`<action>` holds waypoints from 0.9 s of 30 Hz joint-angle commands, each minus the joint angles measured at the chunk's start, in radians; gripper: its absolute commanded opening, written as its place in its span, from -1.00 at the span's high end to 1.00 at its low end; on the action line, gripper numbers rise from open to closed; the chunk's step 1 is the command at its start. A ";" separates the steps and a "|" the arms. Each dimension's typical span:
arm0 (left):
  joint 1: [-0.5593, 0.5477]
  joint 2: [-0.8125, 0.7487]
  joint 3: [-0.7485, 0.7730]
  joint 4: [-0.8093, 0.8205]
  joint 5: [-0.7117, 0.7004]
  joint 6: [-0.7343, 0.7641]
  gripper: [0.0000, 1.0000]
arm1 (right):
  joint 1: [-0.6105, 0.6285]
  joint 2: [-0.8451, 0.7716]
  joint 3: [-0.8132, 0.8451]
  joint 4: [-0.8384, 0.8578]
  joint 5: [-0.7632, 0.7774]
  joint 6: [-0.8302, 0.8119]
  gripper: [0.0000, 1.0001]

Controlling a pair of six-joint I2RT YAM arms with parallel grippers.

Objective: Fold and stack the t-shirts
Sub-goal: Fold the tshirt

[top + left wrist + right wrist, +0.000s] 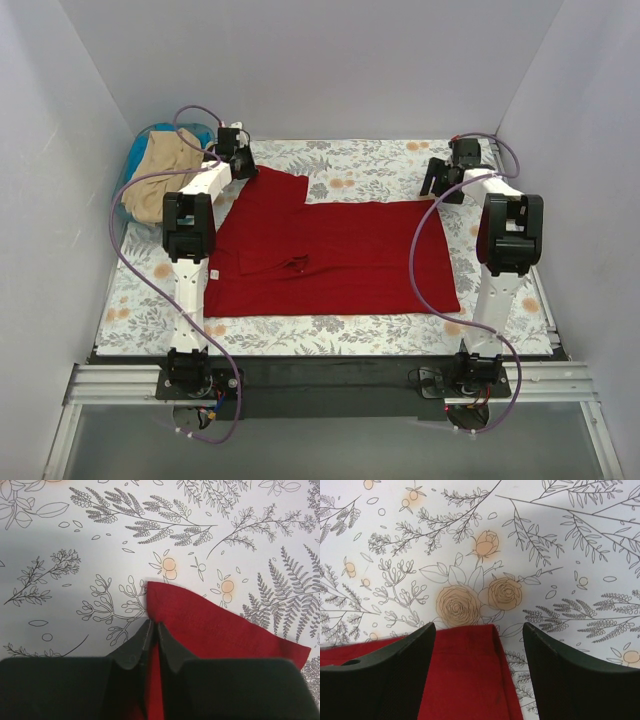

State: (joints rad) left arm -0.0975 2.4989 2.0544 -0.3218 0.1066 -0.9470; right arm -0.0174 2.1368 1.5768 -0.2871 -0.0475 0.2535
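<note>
A dark red t-shirt (340, 250) lies spread on the flowered tablecloth, its neck toward the left. My left gripper (238, 160) is at the shirt's far left sleeve. In the left wrist view that gripper (154, 625) is shut on the edge of the red cloth (215, 625), with a strip of it pinched between the jaws. My right gripper (438, 185) hangs over the shirt's far right corner. In the right wrist view it (479, 627) stands open, with the red corner (465, 670) lying between its fingers and untouched. A beige t-shirt (160, 165) lies bunched at the far left.
The beige shirt rests in a blue basket (140, 140) in the far left corner. The flowered tablecloth (380, 160) covers the table. White walls close in on the left, right and back. Purple cables loop off both arms.
</note>
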 commanded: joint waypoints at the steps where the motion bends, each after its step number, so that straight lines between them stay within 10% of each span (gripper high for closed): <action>1: 0.001 -0.009 -0.002 -0.007 0.018 -0.013 0.89 | 0.000 0.024 0.063 0.003 0.029 -0.039 -0.54; 27: -0.005 -0.130 -0.120 0.107 0.011 -0.045 1.00 | 0.076 0.018 0.042 -0.095 0.176 -0.019 -0.11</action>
State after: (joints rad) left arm -0.0986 2.4626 1.9518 -0.2092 0.1139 -0.9966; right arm 0.0360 2.1979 1.6508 -0.3210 0.1032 0.2153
